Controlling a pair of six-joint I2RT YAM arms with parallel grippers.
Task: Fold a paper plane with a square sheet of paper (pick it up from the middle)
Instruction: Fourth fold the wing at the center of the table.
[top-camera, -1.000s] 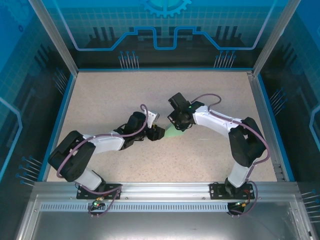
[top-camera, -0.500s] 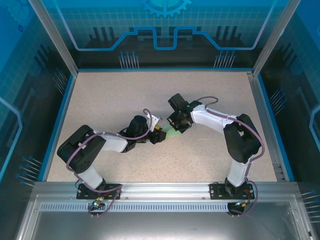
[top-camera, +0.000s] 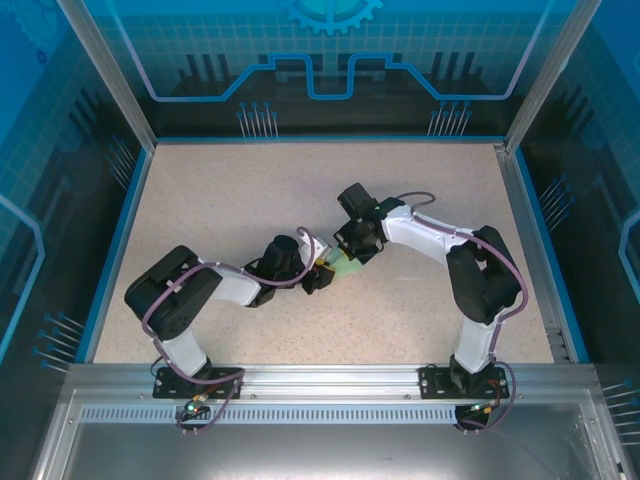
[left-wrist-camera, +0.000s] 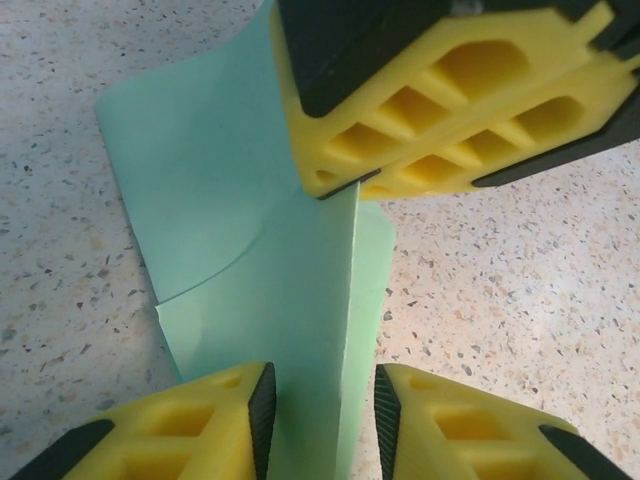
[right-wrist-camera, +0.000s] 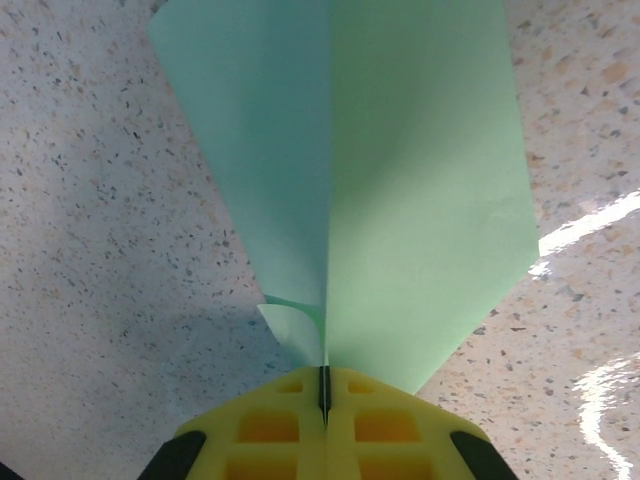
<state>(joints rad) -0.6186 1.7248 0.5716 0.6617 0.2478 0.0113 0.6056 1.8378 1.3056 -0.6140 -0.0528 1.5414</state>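
At the middle of the worktop (top-camera: 220, 190), both arms meet over the square sheet of paper (top-camera: 345, 267), which is already folded to a tapering shape along a centre crease.

Your left end effector (top-camera: 318, 275) has moved in from the left over the last second and its jaws have narrowed. In the left wrist view it (left-wrist-camera: 322, 410) straddles the upright crease of the sheet (left-wrist-camera: 200, 180), with a gap still showing between the pads, so it is not yet pinching.

Your right end effector (top-camera: 352, 250) has stayed pressed together on the paper's folded edge (right-wrist-camera: 324, 385), holding it off the worktop.

This looks like a handover or a second grip for the next fold. Expect the left jaws to finish closing on the crease.
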